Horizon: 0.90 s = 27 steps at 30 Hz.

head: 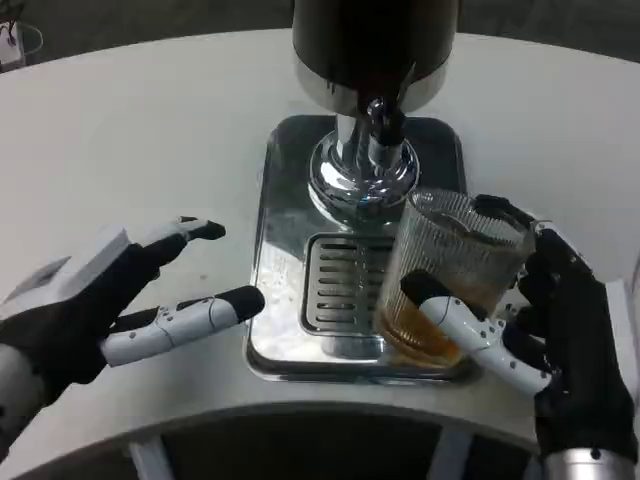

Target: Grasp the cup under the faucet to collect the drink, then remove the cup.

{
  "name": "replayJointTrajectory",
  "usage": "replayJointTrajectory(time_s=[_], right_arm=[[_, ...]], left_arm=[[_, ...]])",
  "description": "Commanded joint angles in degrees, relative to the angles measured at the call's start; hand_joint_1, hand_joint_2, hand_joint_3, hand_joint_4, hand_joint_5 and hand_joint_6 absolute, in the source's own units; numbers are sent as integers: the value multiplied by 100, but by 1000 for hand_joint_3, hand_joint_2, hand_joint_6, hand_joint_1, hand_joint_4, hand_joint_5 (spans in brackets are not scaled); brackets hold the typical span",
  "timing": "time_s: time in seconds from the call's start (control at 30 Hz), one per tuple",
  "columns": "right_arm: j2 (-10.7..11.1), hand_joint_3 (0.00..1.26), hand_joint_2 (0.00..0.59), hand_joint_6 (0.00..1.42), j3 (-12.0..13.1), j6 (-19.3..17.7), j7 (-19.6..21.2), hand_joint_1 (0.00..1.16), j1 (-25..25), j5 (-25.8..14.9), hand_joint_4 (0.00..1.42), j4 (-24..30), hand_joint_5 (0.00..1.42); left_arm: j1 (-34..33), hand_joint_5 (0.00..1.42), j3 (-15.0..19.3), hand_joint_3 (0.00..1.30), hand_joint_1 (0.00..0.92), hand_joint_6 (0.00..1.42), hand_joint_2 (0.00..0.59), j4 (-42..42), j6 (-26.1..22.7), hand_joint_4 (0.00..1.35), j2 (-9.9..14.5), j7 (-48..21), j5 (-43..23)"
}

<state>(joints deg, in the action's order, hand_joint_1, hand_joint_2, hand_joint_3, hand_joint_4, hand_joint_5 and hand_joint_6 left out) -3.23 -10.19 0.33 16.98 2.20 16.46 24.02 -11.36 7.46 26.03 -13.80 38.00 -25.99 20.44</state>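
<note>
A ribbed clear glass cup (pixel 455 270) with amber drink in its bottom is held tilted over the right front of the drip tray (pixel 285 230), in front of and slightly right of the faucet (pixel 382 122). My right hand (pixel 545 320) grips the cup, thumb across its front and fingers behind its right side. My left hand (pixel 110 295) hovers over the table left of the tray, fingers apart and holding nothing.
The dispenser's dark tank (pixel 375 40) and chrome column (pixel 362 175) rise at the back of the tray. A slotted grate (pixel 340 285) lies in the tray's middle. The white table (pixel 130 150) ends in a curved front edge close below both hands.
</note>
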Motion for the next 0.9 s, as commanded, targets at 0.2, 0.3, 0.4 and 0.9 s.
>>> replayJointTrajectory(time_s=[0.2,0.3,0.4,0.9], right_arm=[[312,864,218,1424,68,-624,-637,918,-862,-189,1111,910,1316],[447,864,218,1424,133,-847,-795,918,-1104,-212,1111,1164,1316],[542,864,218,1424,201,-999,-930,918,-1225,-258,1121,1351,1316],[1029,873,217,1424,633,-1387,-1672,914,-1328,-577,1123,1680,1330]], left_arm=[[158,92,33,161,0,212,63,445,158,34,54,-52,-55],[293,80,32,151,0,212,63,775,187,23,101,-154,-60],[446,70,47,148,0,212,63,1127,165,14,94,-238,-53],[1367,20,122,111,0,163,62,2331,173,0,-40,-317,44]])
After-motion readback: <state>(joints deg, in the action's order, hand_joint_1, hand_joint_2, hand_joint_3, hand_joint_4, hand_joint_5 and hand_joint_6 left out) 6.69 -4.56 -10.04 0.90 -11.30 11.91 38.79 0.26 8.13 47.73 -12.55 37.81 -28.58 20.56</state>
